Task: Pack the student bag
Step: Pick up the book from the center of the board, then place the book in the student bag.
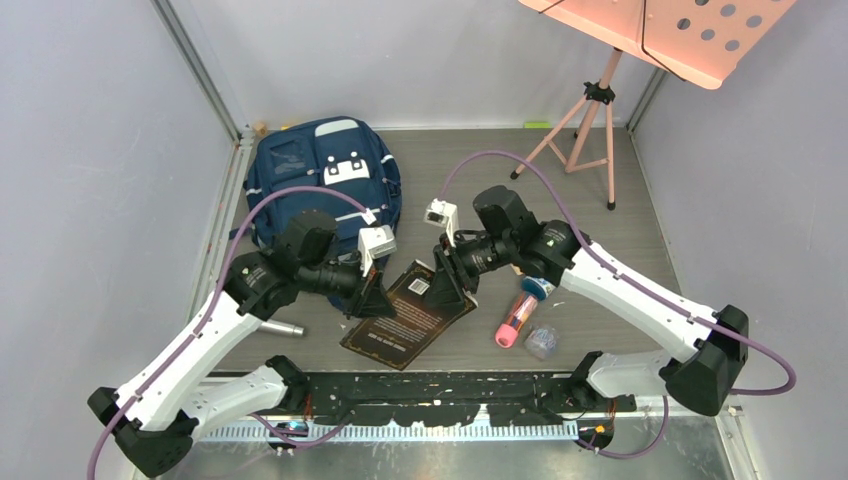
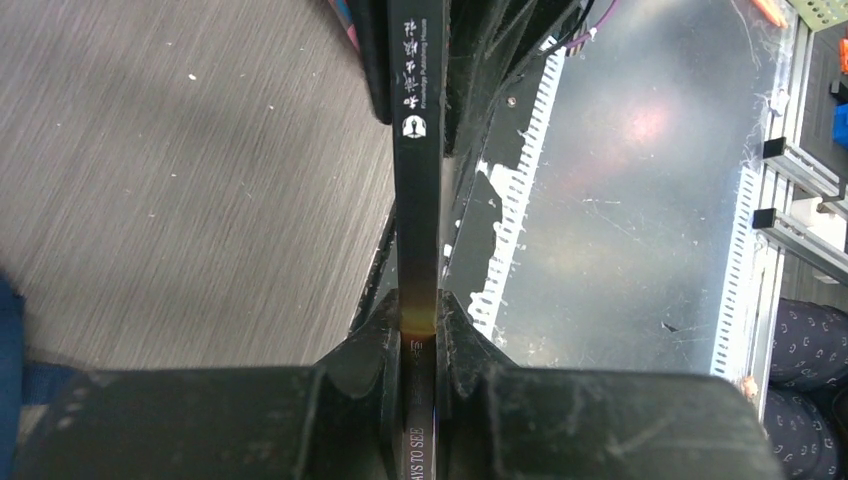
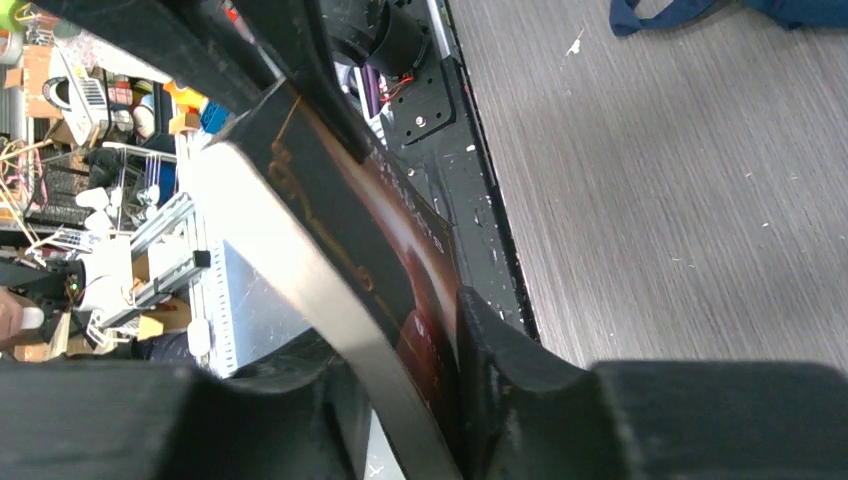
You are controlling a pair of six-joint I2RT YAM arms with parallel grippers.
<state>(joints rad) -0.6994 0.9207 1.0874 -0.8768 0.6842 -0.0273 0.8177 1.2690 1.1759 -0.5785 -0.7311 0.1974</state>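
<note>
Book [image 1: 405, 320] before student bag [image 1: 300, 170]; pink bottle [image 1: 515, 320] right, silver pen [image 1: 283, 327] left.

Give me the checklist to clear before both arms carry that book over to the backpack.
1. Left gripper shut on the book: ok, spine clamped.
2. Right gripper shut on the book: not yet, still closing.
3. Student bag mouth open: cannot tell; only its front shows.
4. Pink bottle clear of the book: ok, apart on its right.
5. Book fully off the table: cannot tell.
</note>
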